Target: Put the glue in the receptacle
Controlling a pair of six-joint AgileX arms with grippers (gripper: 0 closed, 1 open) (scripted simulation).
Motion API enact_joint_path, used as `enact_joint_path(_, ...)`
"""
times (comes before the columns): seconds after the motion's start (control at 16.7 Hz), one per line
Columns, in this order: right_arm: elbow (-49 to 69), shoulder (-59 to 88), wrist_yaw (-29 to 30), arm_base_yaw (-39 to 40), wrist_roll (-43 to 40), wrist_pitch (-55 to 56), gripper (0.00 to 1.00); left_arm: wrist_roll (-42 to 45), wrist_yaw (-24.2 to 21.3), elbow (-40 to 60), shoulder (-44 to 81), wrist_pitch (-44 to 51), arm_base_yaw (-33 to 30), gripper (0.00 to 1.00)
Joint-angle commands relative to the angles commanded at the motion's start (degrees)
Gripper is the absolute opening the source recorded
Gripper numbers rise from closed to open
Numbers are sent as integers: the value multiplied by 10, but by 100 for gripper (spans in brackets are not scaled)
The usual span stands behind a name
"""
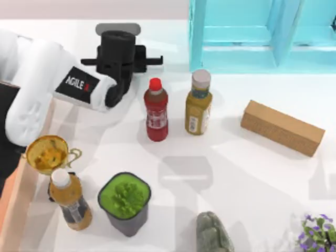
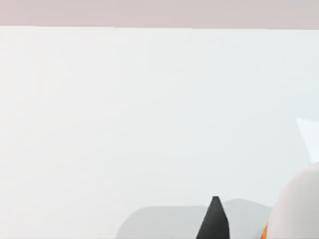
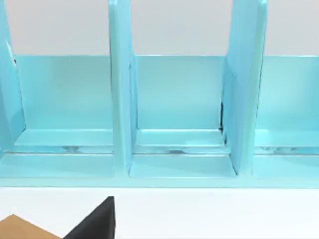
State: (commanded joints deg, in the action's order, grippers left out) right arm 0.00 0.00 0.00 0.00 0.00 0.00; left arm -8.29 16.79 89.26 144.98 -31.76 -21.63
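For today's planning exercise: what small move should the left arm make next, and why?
Probably swing the left claw toward the receptacle at the table's left edge: a white, orange-marked shape, likely the glue, sits by it in the left wrist view.

The table (image 1: 252, 173) is white and smooth. At its far right side stands a teal shelf unit (image 1: 262, 31), with upright dividers that make open compartments. In the middle stand two bottles just beside each other, a red bottle (image 1: 156, 111) with a red cap and an amber bottle (image 1: 198, 105) with a white cap. To the right of them lies a brown cardboard box (image 1: 282, 128), turned at an angle. Near the left edge stands a gold trophy cup (image 1: 48, 154), and just before it a second amber bottle (image 1: 71, 200). Beside this bottle is a dark pot with a green plant (image 1: 125, 202). At the near edge are a grey stone (image 1: 212, 233) and purple flowers (image 1: 318, 233).
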Motion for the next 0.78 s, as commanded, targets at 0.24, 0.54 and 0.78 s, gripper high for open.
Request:
enact_joint_path(0.24,0,0,0,0,0,0,100,1,0,4,-38,54,0,0)
enact_joint_path(0.54,0,0,0,0,0,0,100,1,2,22,-112,140,0,0)
enact_joint_path(0.78,0,0,0,0,0,0,100,1,2,28,-126,152,0,0)
